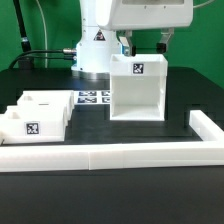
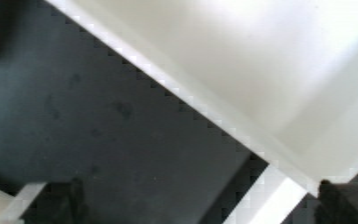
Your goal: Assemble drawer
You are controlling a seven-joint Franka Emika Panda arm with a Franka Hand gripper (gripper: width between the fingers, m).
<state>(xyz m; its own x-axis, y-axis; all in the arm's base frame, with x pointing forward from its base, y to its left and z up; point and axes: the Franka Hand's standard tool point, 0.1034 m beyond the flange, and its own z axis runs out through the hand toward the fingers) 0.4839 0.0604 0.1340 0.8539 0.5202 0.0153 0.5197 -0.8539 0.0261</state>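
The large white drawer casing (image 1: 135, 90) stands upright right of the table's middle, its open side and a square tag facing the camera. My gripper (image 1: 145, 46) hangs just over the casing's top rear edge. In the wrist view the casing's white wall (image 2: 247, 70) runs diagonally, and one edge of it passes between my fingers, close to one fingertip (image 2: 346, 200). The other fingertip (image 2: 23, 204) is far off, so the gripper (image 2: 185, 205) is open and holds nothing. Two smaller white box trays (image 1: 35, 115) sit one behind the other at the exterior view's left, one showing a tag.
The marker board (image 1: 92, 98) lies flat between the trays and the casing. A long low white border wall (image 1: 110, 156) runs along the front and turns up the exterior view's right (image 1: 210, 130). The robot's base (image 1: 95, 50) stands behind.
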